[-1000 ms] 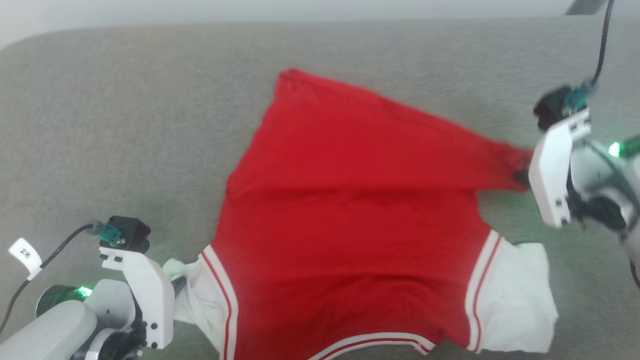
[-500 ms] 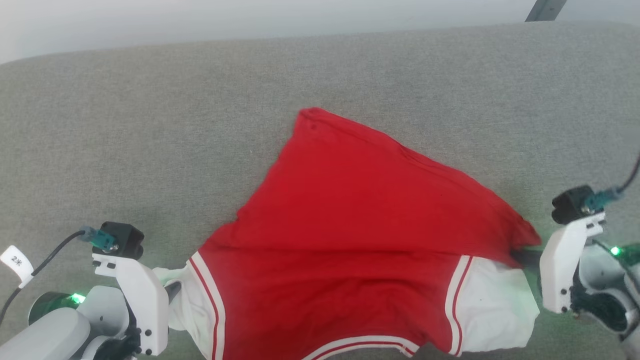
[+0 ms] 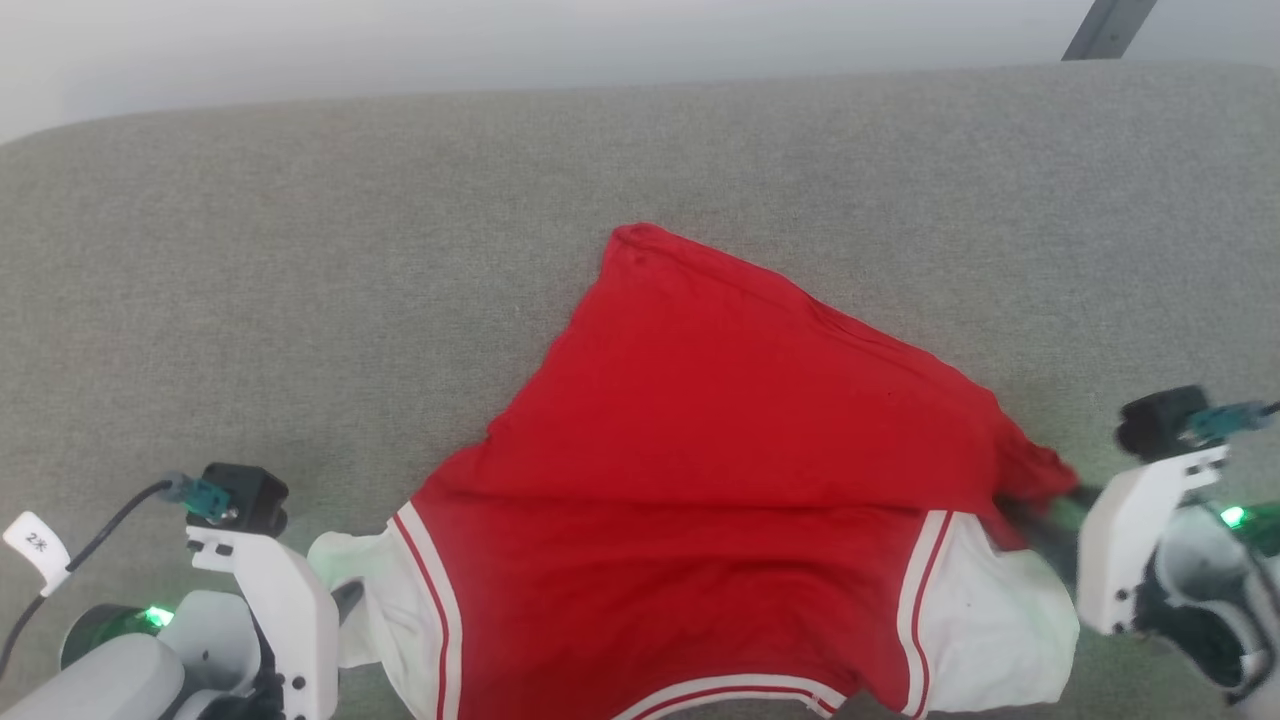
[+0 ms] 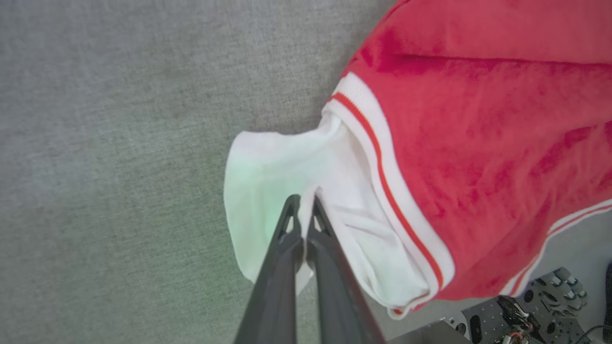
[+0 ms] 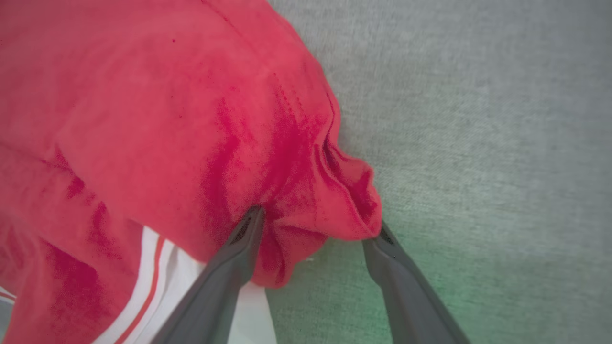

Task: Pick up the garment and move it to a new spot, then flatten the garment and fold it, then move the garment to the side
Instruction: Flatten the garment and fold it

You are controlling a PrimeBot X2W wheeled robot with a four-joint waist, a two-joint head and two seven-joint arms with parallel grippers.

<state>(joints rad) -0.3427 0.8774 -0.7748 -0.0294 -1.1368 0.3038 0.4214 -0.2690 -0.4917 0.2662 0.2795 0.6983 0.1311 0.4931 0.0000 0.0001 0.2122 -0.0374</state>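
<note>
The garment (image 3: pixel 720 480) lies on the grey cloth surface (image 3: pixel 300 300), plain red side up, white sleeves toward me. Its right hem corner is pulled down over the right sleeve (image 3: pixel 990 630). My left gripper (image 3: pixel 345 600) is at the lower left. In the left wrist view the left gripper (image 4: pixel 301 206) is shut on the white left sleeve (image 4: pixel 267 162). My right gripper (image 3: pixel 1040 520) is at the right edge of the garment. In the right wrist view the right gripper (image 5: pixel 318 224) stands open, with the bunched red corner (image 5: pixel 334 200) loose between its fingers.
The grey surface stretches far to the left and behind the garment, ending at a pale wall. A dark bar (image 3: pixel 1110 28) crosses the top right corner. A tagged cable (image 3: pixel 30 545) hangs off my left wrist. My base (image 4: pixel 526 310) shows below the near edge.
The head camera shifted. My right gripper carried the red hem corner down toward the right sleeve and then opened, letting it go. The left gripper stayed shut on the left sleeve.
</note>
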